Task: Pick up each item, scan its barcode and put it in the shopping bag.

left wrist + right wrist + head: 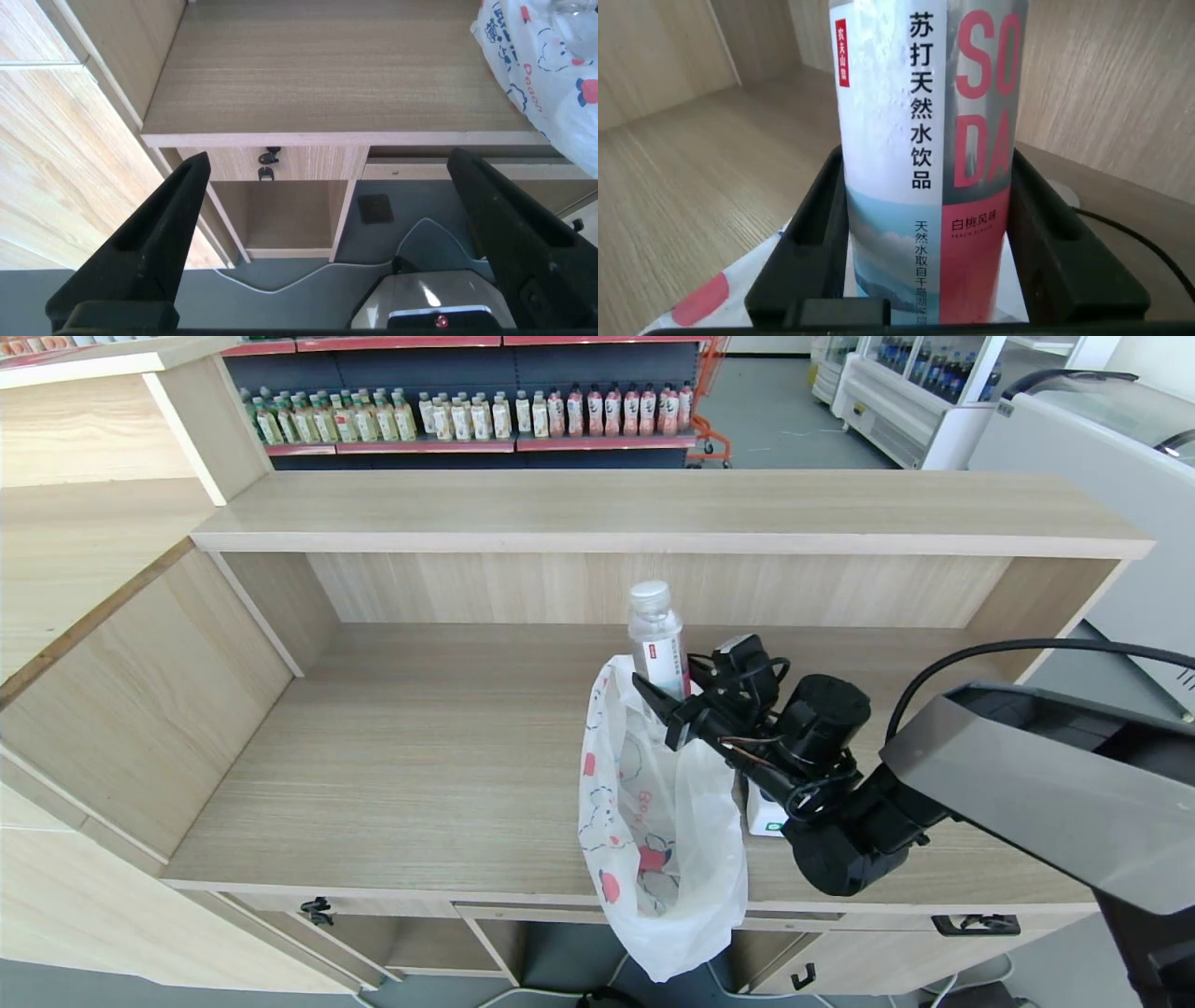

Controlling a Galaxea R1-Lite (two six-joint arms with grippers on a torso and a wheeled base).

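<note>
The right gripper (670, 707) was clamped on the lower body of the clear plastic drink bottle with a pale cap and pink-and-white label (656, 633), holding it upright. The white thin-film shopping bag with red cartoon prints (653, 821) hung directly below the gripper with its mouth open, draped over the front edge of the pale wooden counter (420, 756). The left gripper (327, 247) had its fingers spread wide and held nothing, with the bag off to one side of it.

Recommended procedure: lower the bottle vertically, centred on the mouth. Release only once the base is well inside, as the film may fold.
</note>
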